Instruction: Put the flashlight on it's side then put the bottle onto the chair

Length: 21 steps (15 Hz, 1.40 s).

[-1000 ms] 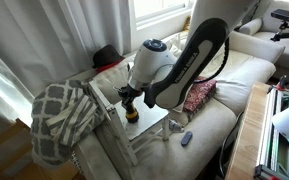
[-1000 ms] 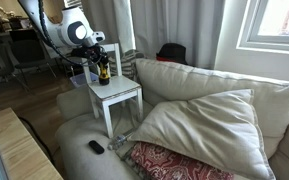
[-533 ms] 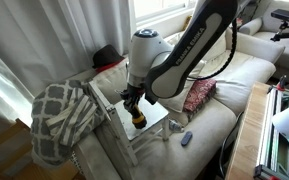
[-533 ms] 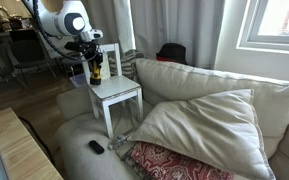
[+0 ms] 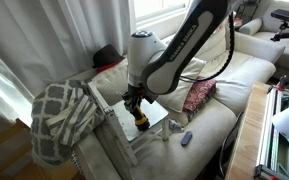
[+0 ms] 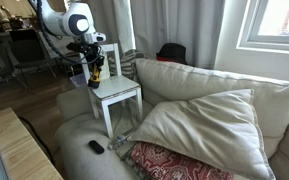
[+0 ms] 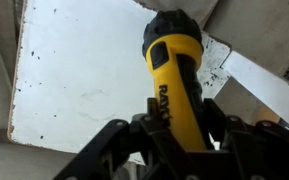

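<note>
We see a small chair with a flat white square seat (image 6: 120, 93) on a white wooden frame; it seems to stand on the seat of a large cream sofa (image 6: 189, 78). In the wrist view that white seat (image 7: 74, 80) is flecked with small dark marks. A black-and-yellow flashlight (image 7: 176, 75) hangs tilted over it; we cannot tell whether it touches. On the sofa lie a big cream cushion (image 6: 199, 125), a red patterned cushion (image 6: 169, 162) partly under it, and a small blue-grey oblong object (image 5: 186, 138) near the chair.
</note>
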{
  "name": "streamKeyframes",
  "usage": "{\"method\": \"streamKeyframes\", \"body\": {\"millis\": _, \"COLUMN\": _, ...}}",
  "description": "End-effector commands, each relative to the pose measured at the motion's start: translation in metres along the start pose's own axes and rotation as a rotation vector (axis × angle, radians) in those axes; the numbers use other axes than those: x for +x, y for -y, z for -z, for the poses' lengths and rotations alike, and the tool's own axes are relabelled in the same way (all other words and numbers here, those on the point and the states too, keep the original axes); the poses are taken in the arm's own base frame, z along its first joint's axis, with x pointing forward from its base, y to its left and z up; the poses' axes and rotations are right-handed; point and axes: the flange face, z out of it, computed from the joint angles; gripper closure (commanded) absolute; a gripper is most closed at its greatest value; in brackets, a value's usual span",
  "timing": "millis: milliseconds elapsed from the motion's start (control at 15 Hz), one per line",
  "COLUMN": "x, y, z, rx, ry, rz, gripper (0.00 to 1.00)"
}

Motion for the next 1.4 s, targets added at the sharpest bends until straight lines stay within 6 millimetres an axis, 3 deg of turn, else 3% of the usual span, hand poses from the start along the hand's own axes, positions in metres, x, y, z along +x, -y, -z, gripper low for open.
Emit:
{"method": "streamKeyframes", "body": {"millis": 0, "x": 0.015, "y": 0.002, "z": -0.01, "rx": 0.016, "ry": -0.058, "rz": -0.04, "gripper": 0.76}}
{"method": "streamKeyframes", "body": {"millis": 867, "x": 0.032, "y": -0.008, "z": -0.064, "rx": -0.037, "ry": -0.062, "rz": -0.119, "gripper": 0.76}}
{"method": "streamKeyframes", "body": {"millis": 1333, "x": 0.043, "y": -0.01, "z": -0.082, "rx": -0.037, "ry": -0.04, "rz": -0.279, "gripper": 0.76}}
